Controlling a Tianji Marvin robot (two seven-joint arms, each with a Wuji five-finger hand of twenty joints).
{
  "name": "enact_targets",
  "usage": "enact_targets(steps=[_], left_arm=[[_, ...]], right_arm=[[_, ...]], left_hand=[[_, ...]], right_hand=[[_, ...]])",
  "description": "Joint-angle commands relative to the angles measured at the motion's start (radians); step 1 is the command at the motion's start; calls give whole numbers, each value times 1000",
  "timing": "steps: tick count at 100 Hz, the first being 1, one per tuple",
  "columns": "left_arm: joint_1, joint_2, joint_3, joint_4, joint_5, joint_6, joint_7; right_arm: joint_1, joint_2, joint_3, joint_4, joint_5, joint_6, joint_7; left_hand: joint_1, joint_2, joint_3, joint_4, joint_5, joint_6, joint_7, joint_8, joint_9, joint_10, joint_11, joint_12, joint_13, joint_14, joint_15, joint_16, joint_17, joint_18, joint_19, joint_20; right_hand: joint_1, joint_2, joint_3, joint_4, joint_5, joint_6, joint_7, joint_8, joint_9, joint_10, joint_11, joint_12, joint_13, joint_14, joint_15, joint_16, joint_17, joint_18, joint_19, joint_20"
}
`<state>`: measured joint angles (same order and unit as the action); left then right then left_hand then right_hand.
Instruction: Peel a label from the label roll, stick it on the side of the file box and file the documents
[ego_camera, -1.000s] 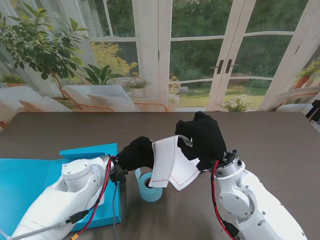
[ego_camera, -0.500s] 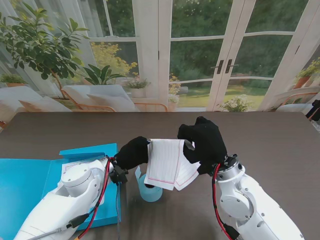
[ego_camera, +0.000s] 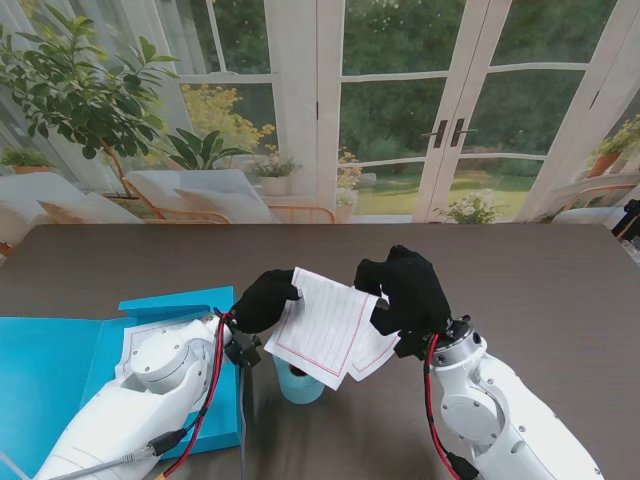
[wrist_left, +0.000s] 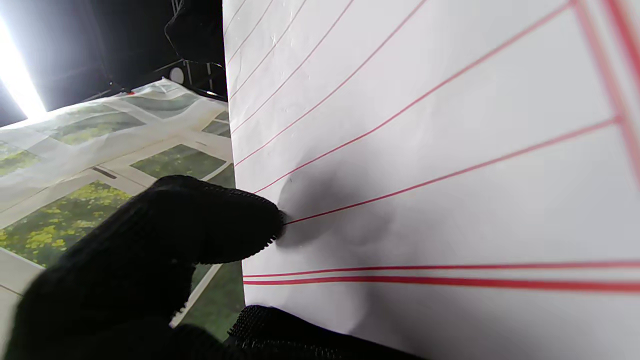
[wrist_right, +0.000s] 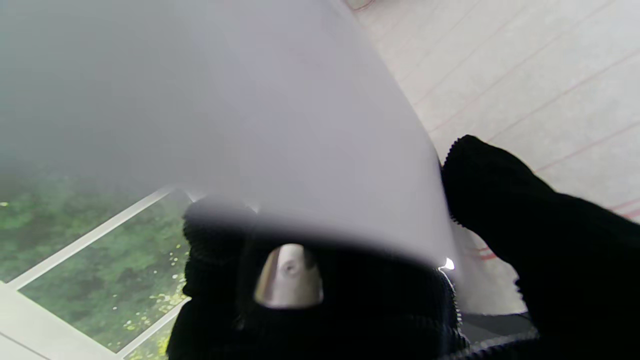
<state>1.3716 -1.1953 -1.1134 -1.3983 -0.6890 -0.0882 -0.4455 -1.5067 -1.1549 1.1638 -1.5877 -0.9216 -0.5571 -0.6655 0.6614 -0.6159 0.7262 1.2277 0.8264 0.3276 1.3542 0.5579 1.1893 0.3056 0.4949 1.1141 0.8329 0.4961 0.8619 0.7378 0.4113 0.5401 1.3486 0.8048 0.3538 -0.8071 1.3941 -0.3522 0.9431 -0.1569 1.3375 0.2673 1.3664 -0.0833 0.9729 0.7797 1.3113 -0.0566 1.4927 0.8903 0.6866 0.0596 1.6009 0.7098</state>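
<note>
No brand or readable writing shows anywhere; the only print is the red ruling on the documents (ego_camera: 325, 328), white sheets with a double red border line and single red rules.

In the stand view one of these sheets hangs in the air over the label roll (ego_camera: 297, 383), a pale blue roll standing on the dark table (ego_camera: 560, 290) with only its nearer part visible under the paper. The left hand (ego_camera: 263, 299), black-gloved, is closed on the sheet's left edge; the right hand (ego_camera: 408, 290), also black-gloved, is closed on its right side. The blue file box (ego_camera: 60, 360) lies open and flat to the left of the label roll, a ruled sheet resting in it beside the left arm.

The left wrist view adds the pinch itself: a gloved fingertip (wrist_left: 220, 225) presses into the ruled face, dimpling the paper.

The right wrist view shows a blurred curved sheet (wrist_right: 300, 125) lying over the gloved fingers (wrist_right: 525, 215), with a bare metal fingertip (wrist_right: 289, 277) poking through the glove.
</note>
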Motion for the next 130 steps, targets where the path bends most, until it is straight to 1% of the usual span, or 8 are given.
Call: enact_targets(steps=[1,10,22,32,58,71,97,130], left_arm=[[0,-8,7,1,7,-14,-18],[1,-9,12,1,4,-38,-12],[9,-14,15,-3,-1,-78,19],[17,-17,13,-8,-10,-98,30],[60,-12,-20,-51,-19,-109,54],[80,-7,-43,-70,-10,-106,60],[119,2,-88,-106,11,-107,81],[167,13,-159,-163,57,-100,121]], right_arm=[[-4,-5,-4,4,1,-6,18],[-5,-6,-5,8,4,-8,18],[-6,-6,-5,11,8,-11,21],[-4,-6,-6,17,6,-11,20],[0,1,-7,29,1,13,42],[0,6,-8,29,7,38,77],[15,12,-9,34,12,85,118],[42,28,9,58,-3,65,185]], left_hand=[[48,-66,29,57,14,34,82,23,65,-85,36,46,56,1,76,35,66,14,76,4],[57,-66,41,72,3,71,112,31,100,-102,84,91,127,-5,162,67,140,29,129,15],[120,-98,11,-35,-12,115,141,23,145,-121,161,117,252,-41,274,92,265,37,228,23],[138,-108,18,-64,-14,143,150,17,163,-125,178,117,322,-66,310,91,334,40,285,20],[127,-103,47,-34,-22,163,158,15,167,-126,179,128,335,-72,311,87,340,38,299,3],[127,-102,49,-30,-24,165,158,15,167,-126,177,130,335,-71,311,87,338,38,299,0],[127,-100,54,-22,-27,171,158,15,166,-126,174,135,330,-70,309,88,327,37,294,-7],[123,-98,61,-8,-31,176,159,15,165,-124,170,142,324,-67,307,92,320,38,290,-12]], right_hand=[[-19,16,91,-29,-45,-30,22,-11,62,39,-12,2,10,-59,-1,-10,431,22,-16,-9],[-18,18,90,-29,-47,-31,21,-13,58,43,-15,4,9,-48,-5,-15,429,33,-22,-11],[-17,28,78,-32,-53,-37,16,-19,47,51,-22,6,9,-35,-17,-26,423,55,-41,-20],[-20,39,62,-31,-57,-48,4,-35,24,63,-50,-7,8,-6,-62,-52,405,86,-69,-32],[-32,101,-35,5,-284,12,-77,-96,-255,101,-163,-113,1,108,-529,-277,164,161,-235,-97],[-113,191,-51,203,-442,110,-293,129,-479,123,-168,-215,-129,158,-776,-315,2,182,-319,-146],[-127,139,-65,211,-679,164,-397,91,-795,168,-175,-316,-431,221,-933,-441,-224,197,-441,-217],[-192,21,-110,187,-795,156,-467,33,-1004,180,-217,-377,-679,238,-1070,-549,-411,193,-600,-299]])
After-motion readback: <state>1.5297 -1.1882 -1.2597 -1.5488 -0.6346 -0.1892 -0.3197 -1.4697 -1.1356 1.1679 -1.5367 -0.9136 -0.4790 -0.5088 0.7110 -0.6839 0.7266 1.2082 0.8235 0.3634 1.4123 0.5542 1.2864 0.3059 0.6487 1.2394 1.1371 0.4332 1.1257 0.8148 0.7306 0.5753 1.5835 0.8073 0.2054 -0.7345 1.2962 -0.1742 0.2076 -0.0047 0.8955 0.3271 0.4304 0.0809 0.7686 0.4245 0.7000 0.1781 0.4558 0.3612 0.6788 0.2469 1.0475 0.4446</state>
